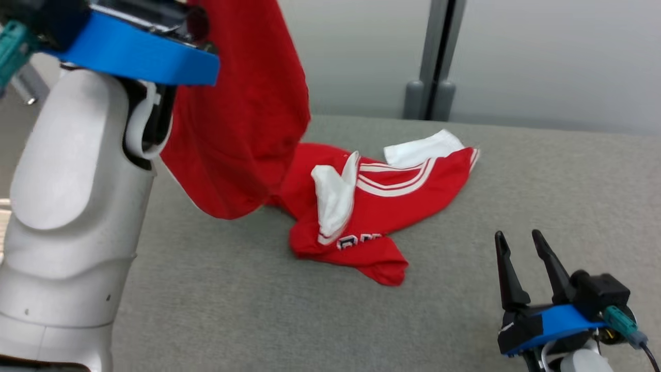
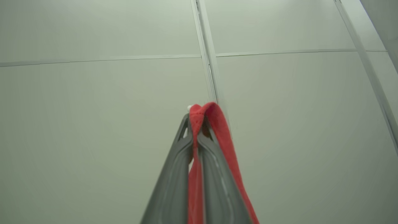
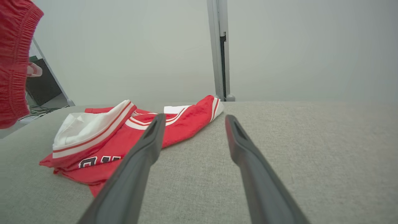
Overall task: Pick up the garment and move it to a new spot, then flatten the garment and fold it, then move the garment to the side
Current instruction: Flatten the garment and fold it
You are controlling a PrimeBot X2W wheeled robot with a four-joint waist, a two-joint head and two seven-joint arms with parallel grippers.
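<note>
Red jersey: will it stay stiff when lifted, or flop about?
Probably floppy: the jersey lies in loose folds, crumpled on the table. It may drag, not slide, on that rough-looking cover.

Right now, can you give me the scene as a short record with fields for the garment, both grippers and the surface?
garment: red with white trim; lifted, another red garment crumpled on the surface
left gripper: shut on garment, raised
right gripper: open, empty, low, apart from the garment
surface: grey, cloth-like
task stage: garment not yet flat or folded
</note>
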